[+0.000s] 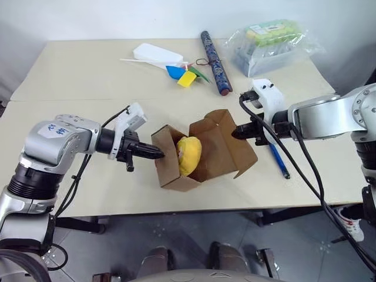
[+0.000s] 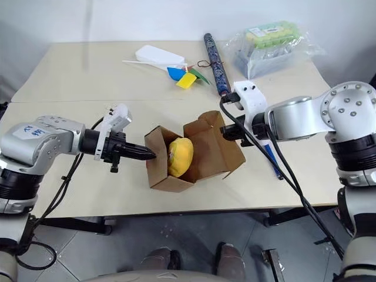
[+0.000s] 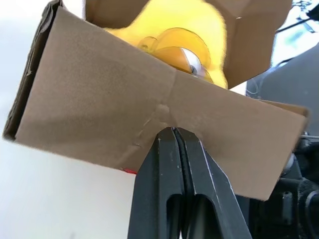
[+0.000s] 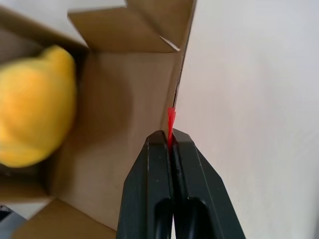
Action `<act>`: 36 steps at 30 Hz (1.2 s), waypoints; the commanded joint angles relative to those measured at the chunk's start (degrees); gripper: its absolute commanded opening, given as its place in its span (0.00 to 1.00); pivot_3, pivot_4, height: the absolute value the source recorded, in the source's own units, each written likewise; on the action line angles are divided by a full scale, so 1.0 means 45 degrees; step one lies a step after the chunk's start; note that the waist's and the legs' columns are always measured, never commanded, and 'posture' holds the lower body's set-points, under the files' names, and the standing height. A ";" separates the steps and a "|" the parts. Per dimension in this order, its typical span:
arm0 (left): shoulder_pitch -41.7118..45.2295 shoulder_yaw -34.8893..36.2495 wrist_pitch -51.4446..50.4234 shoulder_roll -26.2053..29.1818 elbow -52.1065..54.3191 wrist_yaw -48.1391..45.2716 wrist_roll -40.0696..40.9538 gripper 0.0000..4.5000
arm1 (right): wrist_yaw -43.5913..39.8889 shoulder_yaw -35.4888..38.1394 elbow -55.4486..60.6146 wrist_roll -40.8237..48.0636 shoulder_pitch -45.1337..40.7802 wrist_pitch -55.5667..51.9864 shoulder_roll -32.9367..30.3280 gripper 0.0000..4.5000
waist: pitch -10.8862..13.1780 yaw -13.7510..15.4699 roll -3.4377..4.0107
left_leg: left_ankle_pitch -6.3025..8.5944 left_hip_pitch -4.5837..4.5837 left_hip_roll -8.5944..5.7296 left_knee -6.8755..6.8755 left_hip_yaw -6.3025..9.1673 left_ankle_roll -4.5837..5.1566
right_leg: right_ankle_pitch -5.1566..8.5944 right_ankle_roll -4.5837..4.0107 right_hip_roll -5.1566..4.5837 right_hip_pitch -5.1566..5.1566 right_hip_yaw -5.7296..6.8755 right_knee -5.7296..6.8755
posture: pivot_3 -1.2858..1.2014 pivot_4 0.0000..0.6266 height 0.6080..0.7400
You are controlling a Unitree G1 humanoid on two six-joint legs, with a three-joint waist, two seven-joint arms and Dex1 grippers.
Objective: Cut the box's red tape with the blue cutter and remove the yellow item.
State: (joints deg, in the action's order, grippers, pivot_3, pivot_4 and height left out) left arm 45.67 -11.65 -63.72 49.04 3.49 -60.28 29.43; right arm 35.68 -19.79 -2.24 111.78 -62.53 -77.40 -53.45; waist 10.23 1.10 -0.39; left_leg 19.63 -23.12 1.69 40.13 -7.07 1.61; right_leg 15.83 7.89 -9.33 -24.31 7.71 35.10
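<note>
The box [image 1: 197, 154] sat open on the bench [image 1: 70, 82], both flaps pulled apart, so the cutting step looked done and the job was at the removal stage. The left pincer [image 1: 154, 154] had its fingers pressed together, empty, against the outside of the box's left wall; the right pincer [image 1: 239, 131] was pinched shut on the flap at the box's right edge, right where a sliver of the red tape [image 4: 171, 121] stuck up between its fingers. The yellow item [image 1: 189, 155] lay inside the box, between the two flaps, exposed and not held by anything. The blue cutter [image 1: 279, 160] lay on the bench just right of the box, below the right pincer. Next move, as I judged it: one pincer would have to spread and reach into the box for the soft yellow item while the other kept the box steady.
</note>
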 commanded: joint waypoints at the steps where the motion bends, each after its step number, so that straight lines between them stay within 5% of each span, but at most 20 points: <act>1: -0.0584 -0.0509 0.0065 -0.0877 -0.0516 0.1045 -0.0671 0.00 | -0.0198 0.0161 0.0558 0.0270 0.0624 0.0165 0.0007 0.00 | 0.0000 0.0111 0.0000 | -0.0002 -0.0001 0.0000 0.0013 -0.0002 0.0003 | 0.0000 0.0000 -0.0002 0.0008 0.0001 0.0000 | 0.52 0.24 1.00; 13: 0.0293 -0.0547 0.1010 -0.2722 -0.2389 0.1536 -0.1465 0.00 | 0.0124 0.0115 0.0597 0.0048 0.2060 0.0739 0.0407 0.00 | 0.0034 0.0024 -0.0059 | -0.0017 -0.0067 -0.0017 0.0007 -0.0023 0.0018 | -0.0002 0.0002 0.0001 -0.0042 0.0029 -0.0004 | 0.52 0.24 1.00; 22: 0.0528 -0.0600 0.1399 -0.2772 -0.2990 0.1154 -0.1931 0.00 | -0.1287 0.1133 0.1714 -0.3527 0.2892 0.0905 0.1168 0.00 | 0.0034 0.0015 -0.0059 | -0.0018 -0.0056 -0.0014 0.0009 -0.0041 0.0016 | -0.0002 0.0001 0.0003 -0.0041 0.0012 -0.0001 | 0.52 0.24 1.00; 27: 0.0524 -0.0655 0.1478 -0.2699 -0.3041 0.0968 -0.2181 0.00 | -0.2646 0.1641 0.2494 -0.4942 0.2868 0.0512 0.1419 0.27 | 0.0034 0.0013 -0.0059 | -0.0018 -0.0055 -0.0015 0.0009 -0.0044 0.0016 | -0.0002 0.0000 0.0004 -0.0041 0.0010 -0.0001 | 0.52 0.24 1.00; 36: 0.0580 -0.0671 0.1599 -0.2736 -0.3217 0.0775 -0.2396 0.00 | -0.5498 0.2521 0.4197 -0.7580 0.2961 0.0519 0.1175 0.95 | 0.0034 0.0019 -0.0059 | -0.0018 -0.0056 -0.0019 0.0008 -0.0044 0.0016 | -0.0002 0.0001 0.0005 -0.0044 0.0010 0.0001 | 0.52 0.24 1.00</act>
State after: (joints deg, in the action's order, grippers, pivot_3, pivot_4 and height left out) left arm 46.76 -14.59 -57.34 36.76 -11.91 -56.13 18.88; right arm 13.80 -11.36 13.62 79.30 -48.91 -75.73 -47.08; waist 10.39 1.18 -0.65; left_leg 19.55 -23.37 1.60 40.17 -7.27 1.68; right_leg 15.82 7.89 -9.31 -24.51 7.76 35.10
